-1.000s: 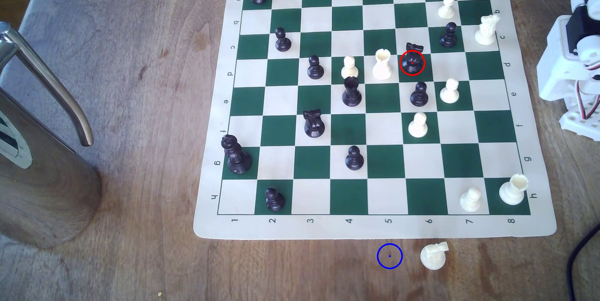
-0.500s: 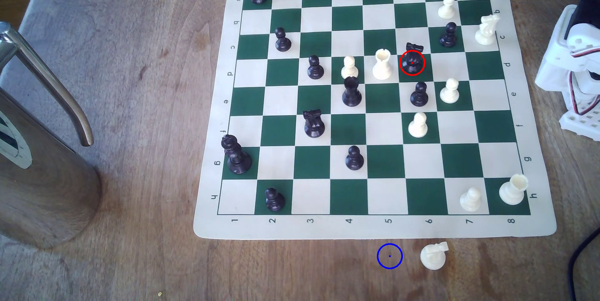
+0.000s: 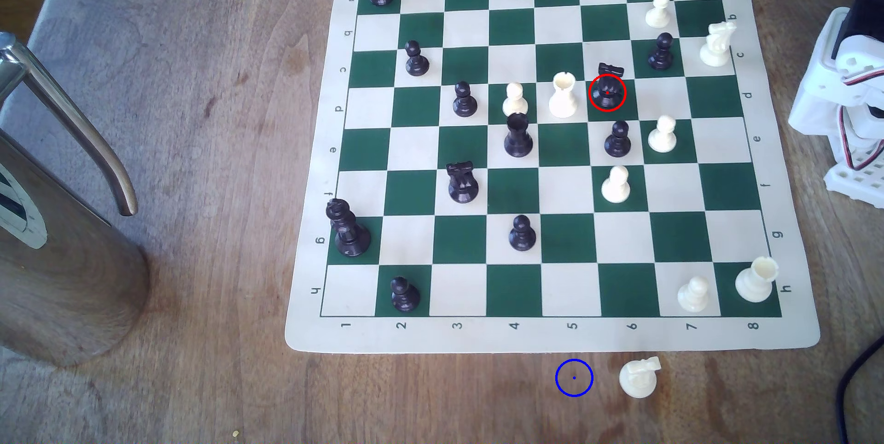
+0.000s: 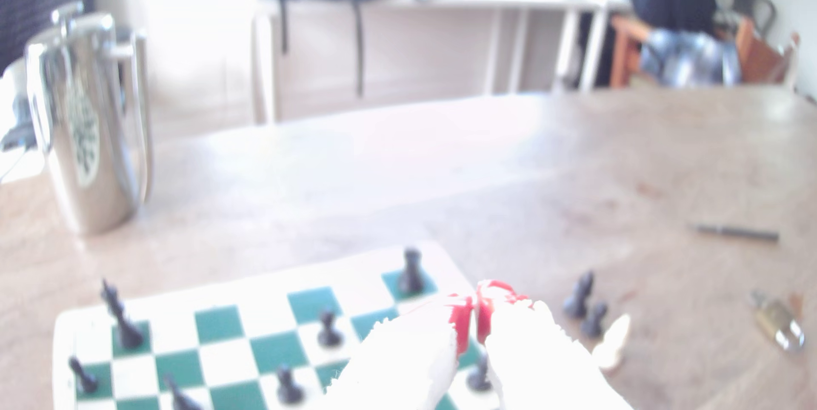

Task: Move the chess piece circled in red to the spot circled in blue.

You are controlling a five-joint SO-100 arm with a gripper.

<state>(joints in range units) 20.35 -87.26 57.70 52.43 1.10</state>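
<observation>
The black knight (image 3: 607,90) stands upright on a green square right of the middle of the exterior view, inside the red ring, with a white rook (image 3: 563,96) just beside it on the exterior view's left and a black pawn (image 3: 617,140) one square below. The blue ring (image 3: 574,377) marks bare wood below the chess mat (image 3: 311,329), near a white knight (image 3: 639,377) off the mat. The arm (image 3: 846,90) is cut off at the right edge of that view. In the blurred, overexposed wrist view the gripper (image 4: 475,319) shows red-tipped fingers (image 4: 460,321) pressed nearly together with nothing between them, above the board's far corner. A metal jug (image 3: 62,252) at the left edge is partly cropped.
</observation>
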